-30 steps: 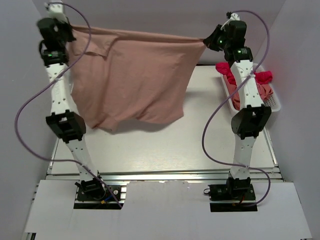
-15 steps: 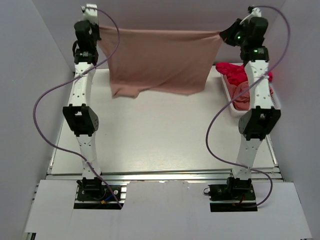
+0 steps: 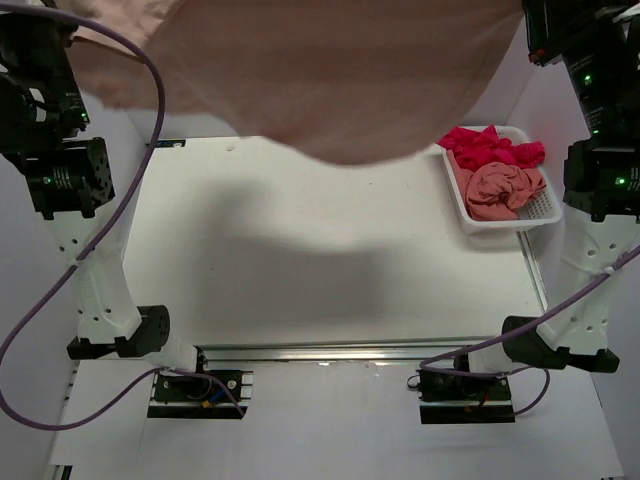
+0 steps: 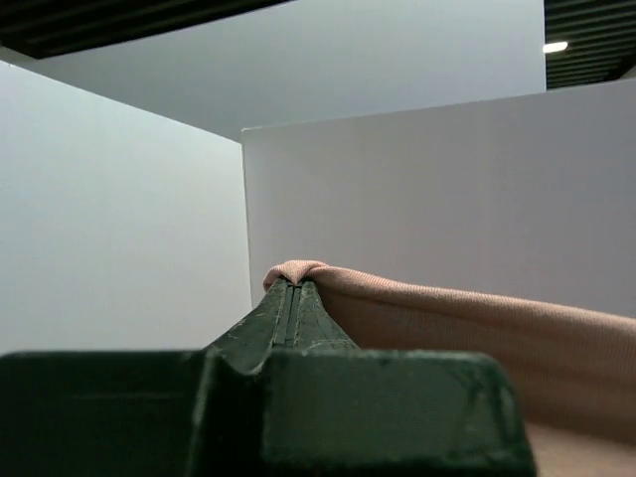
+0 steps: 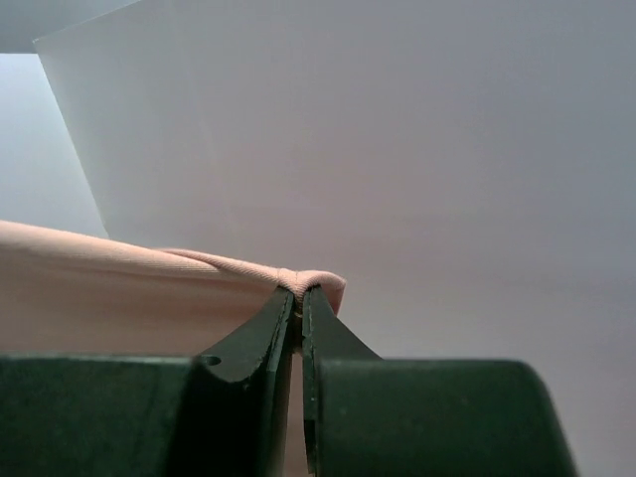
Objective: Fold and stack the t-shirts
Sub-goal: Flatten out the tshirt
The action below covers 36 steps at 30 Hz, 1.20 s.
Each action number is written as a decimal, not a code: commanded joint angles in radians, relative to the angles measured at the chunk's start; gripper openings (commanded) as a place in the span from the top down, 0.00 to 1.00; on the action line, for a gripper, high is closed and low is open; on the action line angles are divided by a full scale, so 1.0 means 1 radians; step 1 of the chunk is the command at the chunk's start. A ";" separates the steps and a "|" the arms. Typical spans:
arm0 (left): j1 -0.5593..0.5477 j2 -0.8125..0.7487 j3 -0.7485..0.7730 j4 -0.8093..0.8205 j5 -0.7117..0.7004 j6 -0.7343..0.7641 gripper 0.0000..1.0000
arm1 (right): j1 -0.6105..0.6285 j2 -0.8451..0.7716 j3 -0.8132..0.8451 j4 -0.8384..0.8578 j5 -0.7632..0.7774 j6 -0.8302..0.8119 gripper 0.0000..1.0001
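Both left fingers (image 4: 263, 323) and right fingers (image 5: 260, 343) pinch the dusty-pink t-shirt (image 3: 330, 70), spread wide, hem sagging.

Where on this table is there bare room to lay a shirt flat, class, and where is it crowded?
The table is bare from the arm bases to where the lifted pink t-shirt hides it, left of the white basket. Crowded: the basket, heaped with t-shirts.

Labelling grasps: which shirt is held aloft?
The large salmon-pink shirt, held by left gripper and right gripper; the magenta shirt and crumpled pink shirt lie in the basket.
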 commanded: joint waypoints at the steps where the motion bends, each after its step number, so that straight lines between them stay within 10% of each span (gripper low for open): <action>1: 0.018 0.076 -0.075 -0.143 -0.035 0.005 1.00 | -0.020 0.018 -0.103 -0.109 0.058 0.001 1.00; 12: 0.024 0.122 -0.130 -0.195 0.033 -0.058 1.00 | -0.020 0.124 -0.103 -0.140 0.040 0.002 1.00; 22: 0.036 0.636 0.163 -0.011 -0.073 -0.024 1.00 | -0.020 0.552 0.150 -0.092 0.026 0.016 1.00; 36: 0.033 0.386 0.099 -0.060 -0.056 0.033 1.00 | -0.009 0.284 -0.055 -0.028 0.017 -0.047 1.00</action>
